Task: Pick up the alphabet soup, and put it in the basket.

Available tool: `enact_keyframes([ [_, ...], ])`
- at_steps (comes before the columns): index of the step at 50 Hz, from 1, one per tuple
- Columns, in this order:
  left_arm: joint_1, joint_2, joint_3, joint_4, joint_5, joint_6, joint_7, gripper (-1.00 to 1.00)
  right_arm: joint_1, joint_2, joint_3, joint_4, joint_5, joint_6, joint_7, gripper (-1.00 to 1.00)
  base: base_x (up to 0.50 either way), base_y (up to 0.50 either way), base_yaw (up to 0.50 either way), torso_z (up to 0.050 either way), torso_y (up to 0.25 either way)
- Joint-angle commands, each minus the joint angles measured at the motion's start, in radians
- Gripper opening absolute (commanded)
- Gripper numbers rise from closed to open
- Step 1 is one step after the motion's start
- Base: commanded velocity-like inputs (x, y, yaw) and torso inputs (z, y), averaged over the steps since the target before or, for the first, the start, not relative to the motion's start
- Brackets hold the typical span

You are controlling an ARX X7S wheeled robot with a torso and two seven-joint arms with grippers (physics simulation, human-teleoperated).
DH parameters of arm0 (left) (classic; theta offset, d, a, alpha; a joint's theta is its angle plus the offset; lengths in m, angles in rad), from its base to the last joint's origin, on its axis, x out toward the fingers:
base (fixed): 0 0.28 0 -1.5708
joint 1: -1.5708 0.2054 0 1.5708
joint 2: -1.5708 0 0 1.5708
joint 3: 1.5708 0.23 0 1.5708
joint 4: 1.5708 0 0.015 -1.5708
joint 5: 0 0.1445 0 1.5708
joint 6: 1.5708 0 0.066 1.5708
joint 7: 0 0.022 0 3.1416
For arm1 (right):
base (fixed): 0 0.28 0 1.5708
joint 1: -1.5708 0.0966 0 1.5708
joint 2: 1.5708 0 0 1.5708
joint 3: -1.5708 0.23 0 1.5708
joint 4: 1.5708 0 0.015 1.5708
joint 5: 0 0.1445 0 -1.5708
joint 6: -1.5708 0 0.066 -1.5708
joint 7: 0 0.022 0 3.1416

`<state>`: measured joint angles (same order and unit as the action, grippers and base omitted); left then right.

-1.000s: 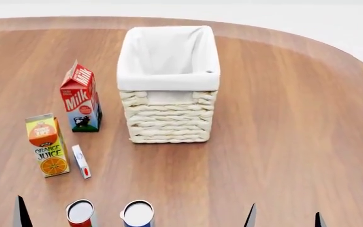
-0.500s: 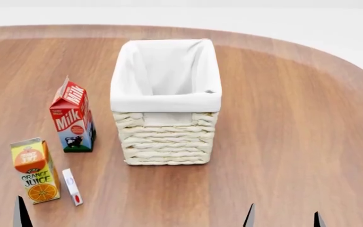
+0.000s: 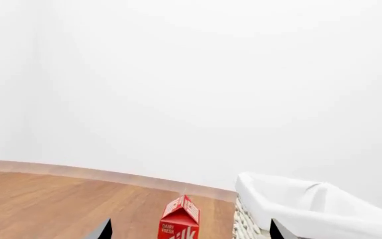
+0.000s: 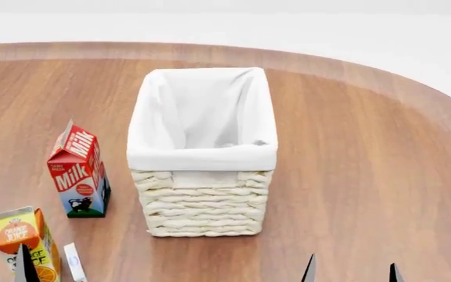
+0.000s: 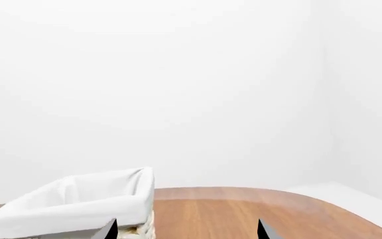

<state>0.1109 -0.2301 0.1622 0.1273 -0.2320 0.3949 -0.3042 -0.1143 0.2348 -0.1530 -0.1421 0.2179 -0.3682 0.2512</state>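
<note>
The alphabet soup is out of view in every frame. The cream wicker basket with its white liner stands upright mid-table; it also shows in the left wrist view as the basket and in the right wrist view as the basket. My left gripper is open, its dark tips far apart with nothing between them; one left fingertip pokes up at the head view's bottom edge. My right gripper is open too, low at the bottom right, seen again as the right gripper, and it holds nothing.
A red milk carton stands left of the basket and appears as the milk carton ahead of the left gripper. An orange juice carton and a small white box sit at the bottom left. The wooden table curves away at the right.
The head view has shifted: basket and cartons slid down the frame, and both cans dropped out past the bottom edge. The gripper tips keep their places in the frame.
</note>
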Motion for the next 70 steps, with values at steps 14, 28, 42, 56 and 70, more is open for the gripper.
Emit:
enact_keyframes([
  [14, -0.005, -0.007, 0.009, -0.006, -0.004, 0.006, -0.009, 1.00, 0.005, 0.008, -0.009, 0.006, 0.006, -0.004, 0.008, 1.00, 0.23, 0.00, 0.00, 0.000, 0.000],
  [28, -0.006, -0.012, 0.013, -0.007, -0.006, 0.008, -0.015, 1.00, 0.003, 0.013, -0.015, 0.003, 0.007, -0.006, 0.015, 1.00, 0.23, 0.00, 0.00, 0.000, 0.000],
  [42, -0.003, -0.017, 0.018, -0.006, -0.007, 0.011, -0.020, 1.00, -0.001, 0.018, -0.019, 0.004, 0.037, -0.026, 0.006, 1.00, 0.17, 0.00, 0.00, 0.000, 0.000],
  [56, -0.002, -0.022, 0.023, -0.003, -0.010, 0.010, -0.026, 1.00, -0.010, 0.036, -0.027, -0.007, 0.061, -0.040, -0.013, 1.00, 0.00, 0.00, 0.00, 0.000, 0.000],
  [70, -0.012, -0.028, 0.020, -0.011, -0.021, 0.009, -0.031, 1.00, -0.028, 0.134, -0.095, -0.027, 0.132, -0.038, -0.164, 1.00, 0.00, 0.00, 0.00, 0.000, 0.000],
])
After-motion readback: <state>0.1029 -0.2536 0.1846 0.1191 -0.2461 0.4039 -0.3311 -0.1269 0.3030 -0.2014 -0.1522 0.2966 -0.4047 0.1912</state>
